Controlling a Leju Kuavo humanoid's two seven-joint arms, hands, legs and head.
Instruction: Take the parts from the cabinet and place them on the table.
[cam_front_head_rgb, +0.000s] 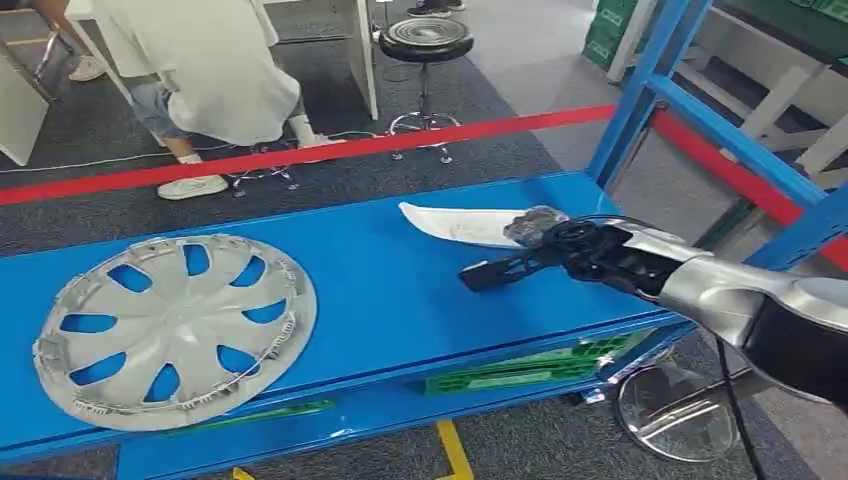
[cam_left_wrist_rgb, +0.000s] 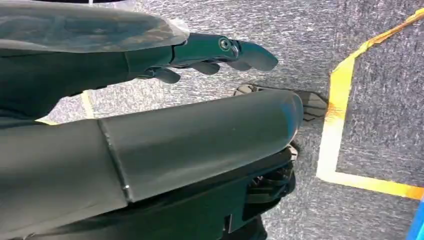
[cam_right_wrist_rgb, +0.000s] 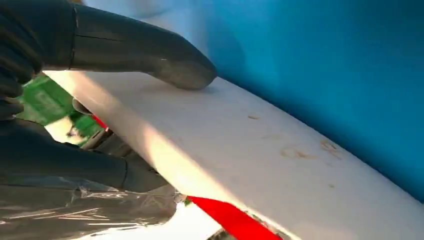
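Silver and nearest the lens, the right arm is reaching in from the right, its hand (cam_front_head_rgb: 540, 250) closing on the near-right end of a white curved trim part (cam_front_head_rgb: 455, 222). In the right wrist view the thumb (cam_right_wrist_rgb: 175, 67) is pressing on the part's broad face while darker fingers (cam_right_wrist_rgb: 75, 170) are curling under its edge, so the hand is gripping it. The part is lying over the blue worktop (cam_front_head_rgb: 390, 290), its long axis running left and slightly far from the hand, with the pointed tip at the far-left end. Whether it is resting on the surface or hanging just above it I cannot tell. A grey wheel cover (cam_front_head_rgb: 175, 330) is lying flat, well apart to the left. The left hand (cam_left_wrist_rgb: 215, 52) is hanging beside the body over the carpet, fingers loosely extended and holding nothing. A person (cam_front_head_rgb: 200, 70) is sitting beyond the red tape (cam_front_head_rgb: 300, 155).
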